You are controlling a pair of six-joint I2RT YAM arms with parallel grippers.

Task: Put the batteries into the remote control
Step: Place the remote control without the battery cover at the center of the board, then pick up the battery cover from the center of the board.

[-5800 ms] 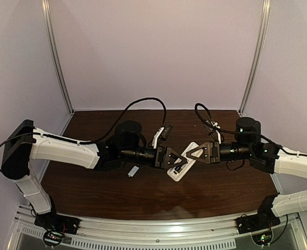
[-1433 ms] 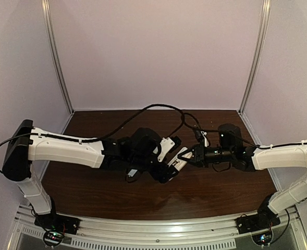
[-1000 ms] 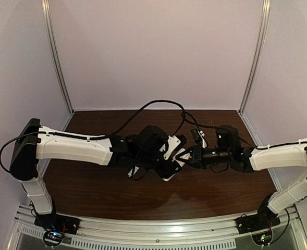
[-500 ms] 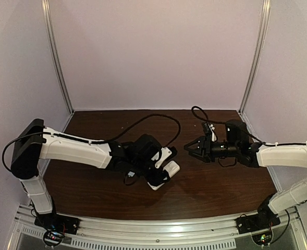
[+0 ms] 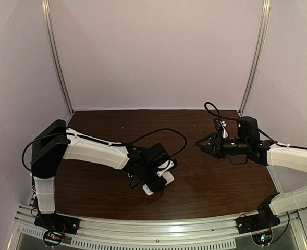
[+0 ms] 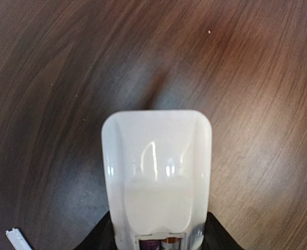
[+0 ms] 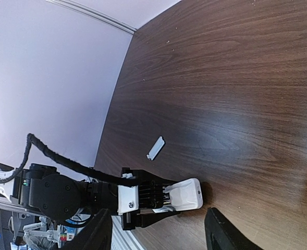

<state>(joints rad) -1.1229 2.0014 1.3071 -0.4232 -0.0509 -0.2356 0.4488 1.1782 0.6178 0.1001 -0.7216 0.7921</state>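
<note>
Your left gripper (image 5: 155,183) is clamped on the remote control (image 6: 157,172), one finger on each side of its middle, low over the worktop (image 6: 247,62) near the front edge. The batteries (image 6: 159,242), purple and gold, sit side by side in its recess between those fingers. Your right gripper (image 5: 201,146) hangs with fingers apart and empty, well off to the remote's right.

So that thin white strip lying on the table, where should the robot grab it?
Probably across its narrow width, near mid-length, coming straight down: the strip lies flat on the table, long and thin, with bare wood along both long edges.
</note>
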